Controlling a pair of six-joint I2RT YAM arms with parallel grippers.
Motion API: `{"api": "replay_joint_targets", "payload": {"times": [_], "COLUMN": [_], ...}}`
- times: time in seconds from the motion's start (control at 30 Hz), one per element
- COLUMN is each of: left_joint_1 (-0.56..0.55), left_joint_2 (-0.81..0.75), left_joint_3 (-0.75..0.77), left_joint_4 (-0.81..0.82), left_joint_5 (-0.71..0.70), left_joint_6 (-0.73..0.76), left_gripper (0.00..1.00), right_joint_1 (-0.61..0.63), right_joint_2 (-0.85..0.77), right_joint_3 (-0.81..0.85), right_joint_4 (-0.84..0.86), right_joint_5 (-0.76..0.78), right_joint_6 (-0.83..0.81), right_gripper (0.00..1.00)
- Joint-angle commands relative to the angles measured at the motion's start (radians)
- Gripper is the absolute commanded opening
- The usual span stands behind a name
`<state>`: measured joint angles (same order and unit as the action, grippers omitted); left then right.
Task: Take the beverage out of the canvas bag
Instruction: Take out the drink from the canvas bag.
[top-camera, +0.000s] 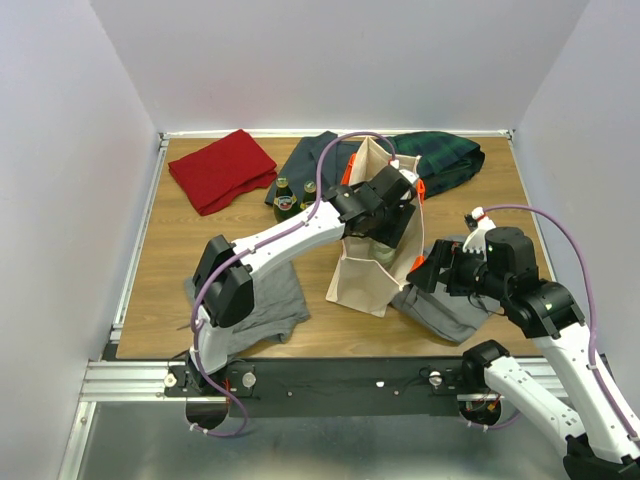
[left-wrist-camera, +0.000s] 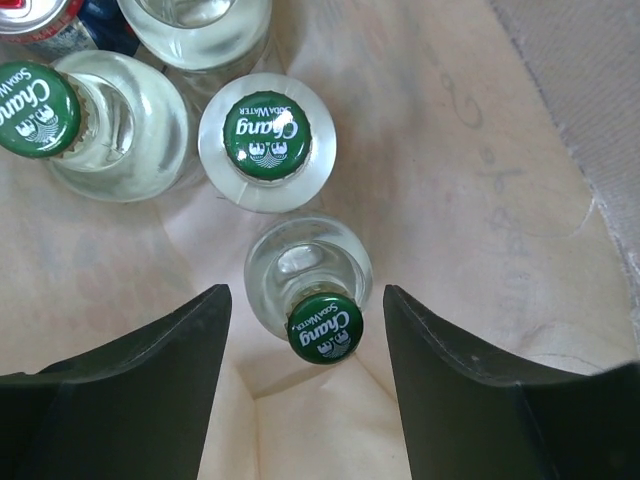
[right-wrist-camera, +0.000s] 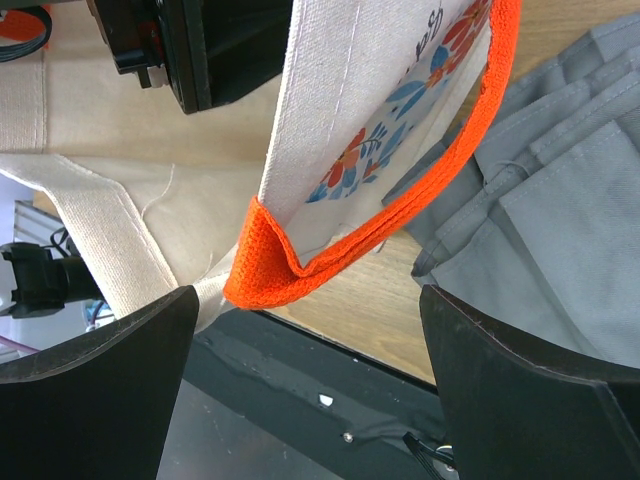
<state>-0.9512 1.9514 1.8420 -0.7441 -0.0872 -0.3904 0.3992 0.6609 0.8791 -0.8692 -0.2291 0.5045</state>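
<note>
The beige canvas bag (top-camera: 362, 272) with orange handles (top-camera: 419, 187) stands mid-table. My left gripper (top-camera: 388, 222) reaches down into its mouth. In the left wrist view the gripper (left-wrist-camera: 305, 345) is open, its fingers (left-wrist-camera: 150, 390) on either side of a clear glass bottle with a green Chang cap (left-wrist-camera: 325, 328), apart from it. Three more such bottles (left-wrist-camera: 267, 140) stand beyond it in the bag. My right gripper (top-camera: 425, 270) is open at the bag's right side. In the right wrist view the gripper (right-wrist-camera: 305, 345) is open and an orange handle loop (right-wrist-camera: 262, 272) hangs just above its gap, untouched.
Two dark green bottles (top-camera: 285, 203) stand on the table left of the bag. A red cloth (top-camera: 222, 170), a dark plaid cloth (top-camera: 445, 160) and grey folded clothes (top-camera: 452, 312) (top-camera: 262, 300) lie around. A red can (left-wrist-camera: 30, 20) sits in the bag's far corner.
</note>
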Motion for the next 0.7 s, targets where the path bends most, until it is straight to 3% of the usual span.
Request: {"api": "replay_joint_targets", "payload": {"times": [0.0,0.43,0.67], "left_joint_1": [-0.008,-0.008,-0.008], "left_joint_2": [0.023,0.032,0.040], "left_joint_3": [0.016,0.014,0.016], "left_joint_4": [-0.009,-0.008,-0.005], "left_joint_5": [-0.013,-0.005,0.007], "left_joint_6": [-0.001,0.004,0.005], "left_gripper": [0.70,0.66,0.51], "right_joint_1": [0.004,0.004,0.003], "right_joint_2": [-0.001,-0.001,-0.006], "right_joint_3": [-0.019,-0.019,-0.020], "right_joint_4": [-0.024,-0.022,-0.022], "right_joint_5": [0.011,0.011,0.016], "right_joint_6": [-0.009,-0.008,-0.006], "right_gripper": [1.00,1.00,1.00]}}
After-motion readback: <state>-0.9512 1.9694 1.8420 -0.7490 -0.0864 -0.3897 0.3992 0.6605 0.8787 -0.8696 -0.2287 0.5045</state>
